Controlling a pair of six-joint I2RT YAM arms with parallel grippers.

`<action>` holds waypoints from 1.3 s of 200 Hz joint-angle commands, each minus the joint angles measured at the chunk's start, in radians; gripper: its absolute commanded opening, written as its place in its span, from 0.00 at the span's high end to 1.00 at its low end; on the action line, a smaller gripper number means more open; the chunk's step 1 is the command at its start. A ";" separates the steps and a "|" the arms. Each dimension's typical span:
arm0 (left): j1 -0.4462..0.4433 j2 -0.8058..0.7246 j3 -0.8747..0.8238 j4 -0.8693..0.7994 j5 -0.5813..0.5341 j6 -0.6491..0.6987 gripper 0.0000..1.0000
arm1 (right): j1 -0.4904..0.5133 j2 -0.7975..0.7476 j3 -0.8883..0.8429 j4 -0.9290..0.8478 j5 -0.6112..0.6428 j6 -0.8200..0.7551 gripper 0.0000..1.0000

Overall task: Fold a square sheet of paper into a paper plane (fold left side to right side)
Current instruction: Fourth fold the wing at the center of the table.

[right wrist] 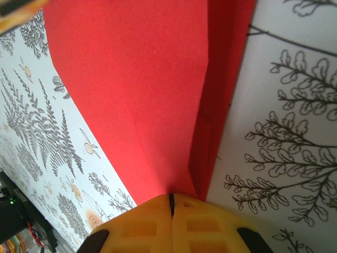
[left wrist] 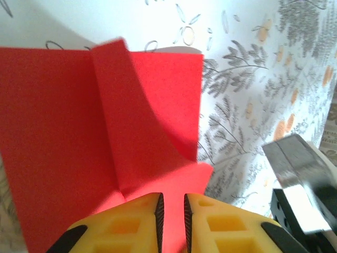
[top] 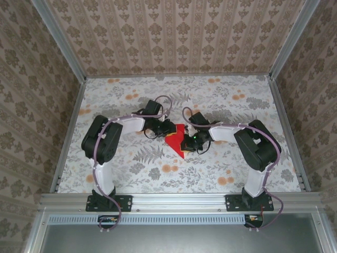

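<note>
The square sheet of paper (top: 176, 140) is bright red, creased, partly folded, and lies mid-table between the two arms. In the left wrist view the paper (left wrist: 105, 132) has one flap standing up along a crease. My left gripper (left wrist: 174, 203) sits at its left edge, its yellow fingers a narrow gap apart, with red paper showing through the gap but not pinched. In the right wrist view the paper (right wrist: 142, 89) runs straight into my right gripper (right wrist: 171, 199), which is shut on its folded edge. From above, the left gripper (top: 167, 129) and right gripper (top: 188, 141) flank the sheet.
The table (top: 131, 100) wears a white cloth printed with grey ferns and orange flowers. Patterned walls and metal rails (top: 71, 121) close it in on three sides. Part of the right arm (left wrist: 303, 184) shows at the right of the left wrist view.
</note>
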 commanded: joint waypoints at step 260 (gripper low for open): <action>0.018 0.147 0.122 -0.130 -0.060 0.116 0.94 | 0.023 0.080 0.034 -0.259 0.179 -0.089 1.00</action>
